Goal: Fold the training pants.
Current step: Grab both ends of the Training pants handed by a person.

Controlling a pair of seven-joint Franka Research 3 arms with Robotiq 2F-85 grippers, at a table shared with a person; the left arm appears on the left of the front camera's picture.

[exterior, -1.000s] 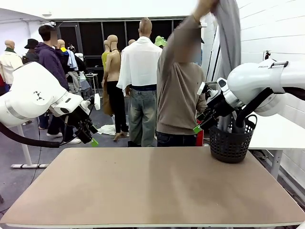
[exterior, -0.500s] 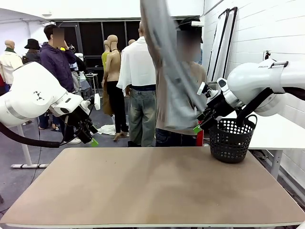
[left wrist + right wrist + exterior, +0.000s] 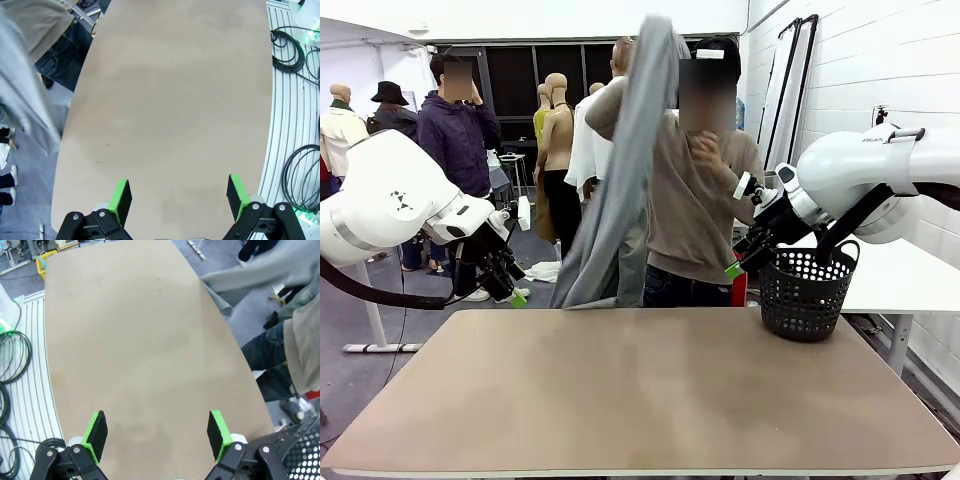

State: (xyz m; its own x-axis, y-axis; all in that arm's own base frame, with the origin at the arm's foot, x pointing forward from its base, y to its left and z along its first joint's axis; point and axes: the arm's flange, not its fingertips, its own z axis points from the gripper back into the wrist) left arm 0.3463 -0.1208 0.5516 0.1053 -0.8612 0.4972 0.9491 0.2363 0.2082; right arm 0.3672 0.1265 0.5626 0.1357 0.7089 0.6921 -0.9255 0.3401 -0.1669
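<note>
Grey training pants (image 3: 618, 190) hung at the desk's (image 3: 640, 400) 12 o'clock; left hand (image 3: 178, 197) and right hand (image 3: 156, 433) were spread, empty

The black left gripper (image 3: 178, 186) holds its green-padded fingers (image 3: 121, 196) wide apart above a bare, light brown wooden table (image 3: 175, 100). Past the table's edge hang the light grey jersey training pants (image 3: 20, 100), beside a person's tan sweater (image 3: 45, 20) and dark jeans (image 3: 65, 55). Black cables (image 3: 295, 50) lie coiled on the opposite side.
</note>
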